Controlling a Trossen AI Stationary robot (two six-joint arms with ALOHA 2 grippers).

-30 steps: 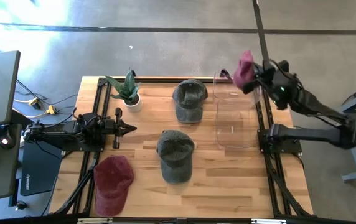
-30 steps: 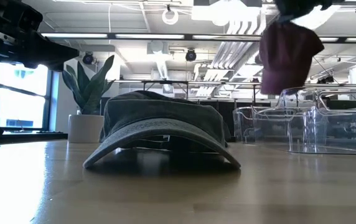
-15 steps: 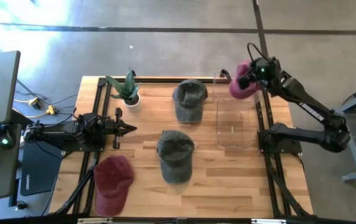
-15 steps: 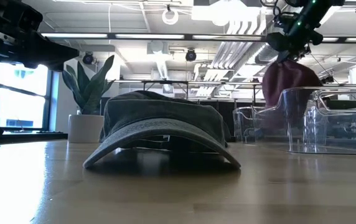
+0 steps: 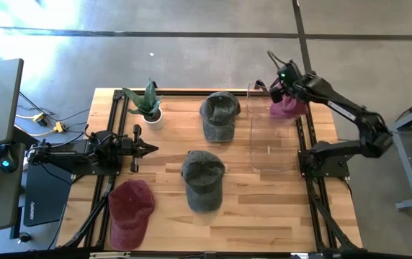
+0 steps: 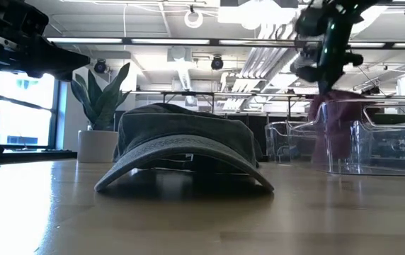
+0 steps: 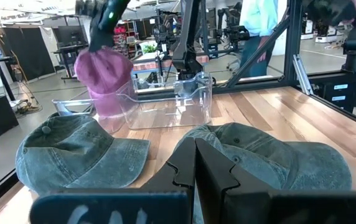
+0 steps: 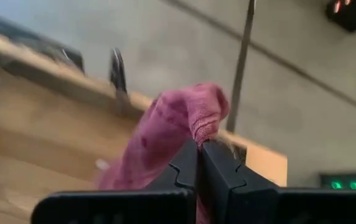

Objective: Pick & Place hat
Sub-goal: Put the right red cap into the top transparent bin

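Robotics lab/workshop: exposed ceiling ducts [image 6: 273,35], concrete floor [image 5: 191,57], more black-framed benches [image 7: 184,37], a person [image 7: 259,25] behind.

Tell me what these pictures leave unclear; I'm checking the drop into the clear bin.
- Low view: whether the pink hat touches the clear bin floor; the bin's wall blurs it.
- High view: the right pincer fingers are too small to judge; the right wrist view shows them closed on the hat.
- Low view: the front grey hat hides the other hats.
- Left pincer waits by the table's left side.
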